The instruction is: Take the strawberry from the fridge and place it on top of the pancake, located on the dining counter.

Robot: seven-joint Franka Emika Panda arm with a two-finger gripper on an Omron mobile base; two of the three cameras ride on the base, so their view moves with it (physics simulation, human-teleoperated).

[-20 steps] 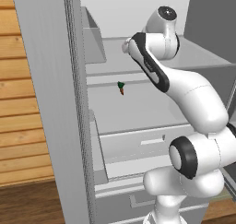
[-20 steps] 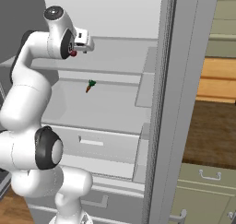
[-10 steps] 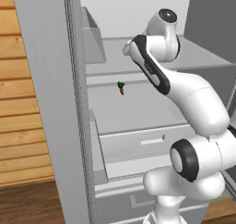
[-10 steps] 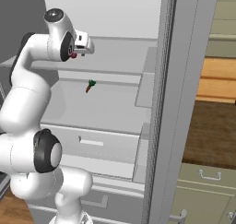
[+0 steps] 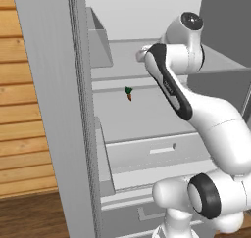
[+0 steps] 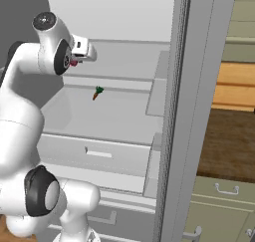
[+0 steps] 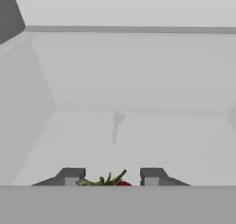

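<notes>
My gripper (image 7: 112, 178) is inside the open fridge (image 5: 147, 129), fingers closed on the strawberry (image 7: 121, 183) between them, holding it, so I can carry it out. A small carrot (image 5: 129, 93) lies on the shelf below.

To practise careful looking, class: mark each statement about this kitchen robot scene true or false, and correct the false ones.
1. The fridge stands open. True.
2. The small orange piece with a green top lies inside a drawer. False: it lies on a pale shelf above the drawer.
3. In the hand view, the strawberry sits between the tips of the claw. True.
4. The claw is touching the orange piece. False: in the right base view the claw is higher up and apart from it.
</notes>
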